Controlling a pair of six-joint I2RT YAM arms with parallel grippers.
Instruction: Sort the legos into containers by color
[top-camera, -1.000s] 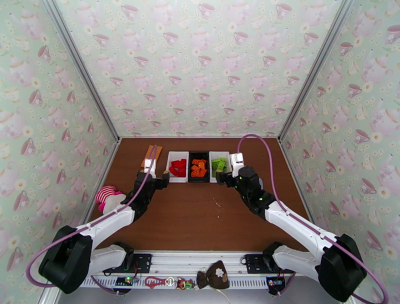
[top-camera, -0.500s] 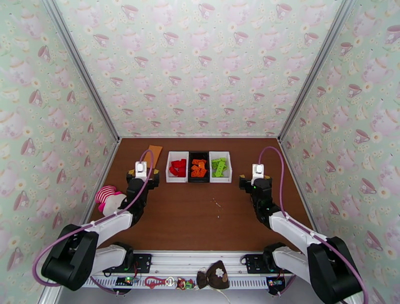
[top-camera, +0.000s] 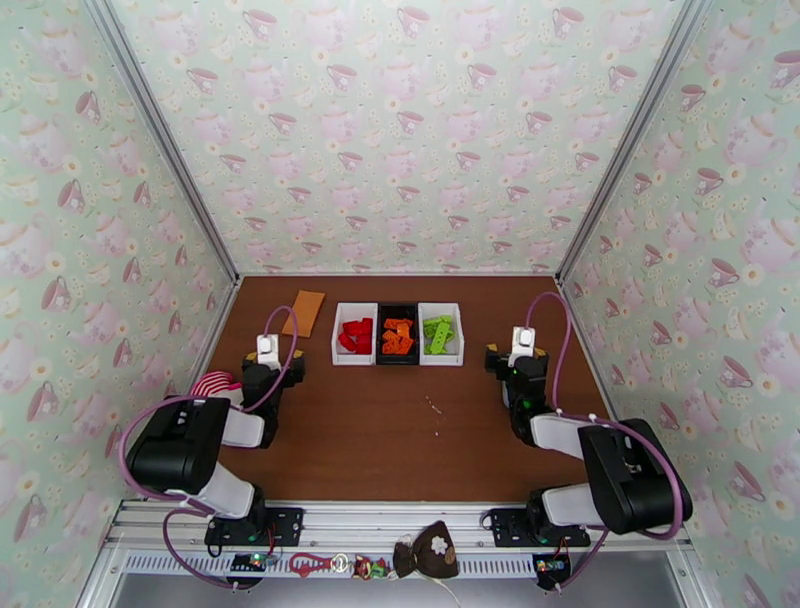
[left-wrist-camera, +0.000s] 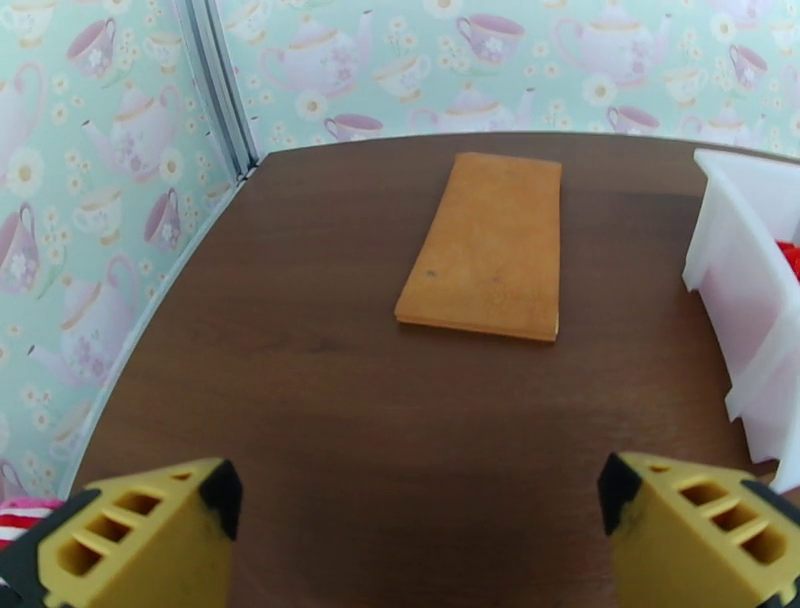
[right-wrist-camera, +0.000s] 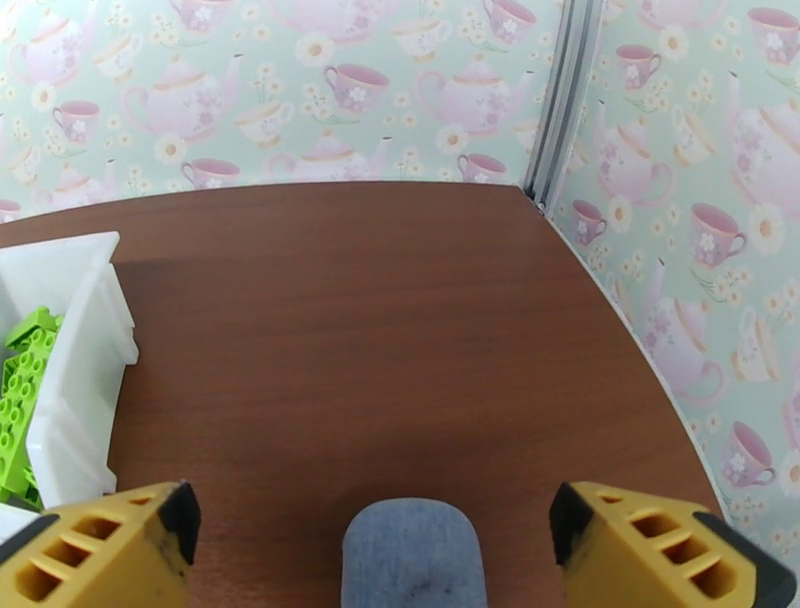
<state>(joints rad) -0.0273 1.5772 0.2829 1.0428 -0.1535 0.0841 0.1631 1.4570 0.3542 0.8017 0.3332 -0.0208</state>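
Three containers stand in a row at the back of the table: a white bin (top-camera: 354, 334) with red legos (top-camera: 355, 335), a black bin (top-camera: 398, 334) with orange legos (top-camera: 398, 337), and a white bin (top-camera: 441, 334) with lime green legos (top-camera: 437, 333). My left gripper (top-camera: 268, 352) is drawn back at the left, open, with nothing between its yellow fingers (left-wrist-camera: 140, 530); the red bin's wall (left-wrist-camera: 745, 300) is at its right. My right gripper (top-camera: 521, 343) is pulled back at the right, also open and empty, with the green bin (right-wrist-camera: 75, 370) on its left.
A flat orange card (top-camera: 304, 312) lies left of the bins, ahead of the left gripper (left-wrist-camera: 410, 545). A pink-and-white striped plush toy (top-camera: 212, 386) sits by the left arm. Small specks (top-camera: 433, 406) lie mid-table. Patterned walls enclose the table on three sides.
Both arms have drawn back from the bins toward their bases, the left to the left and the right to the right. Both grippers stay open and empty.
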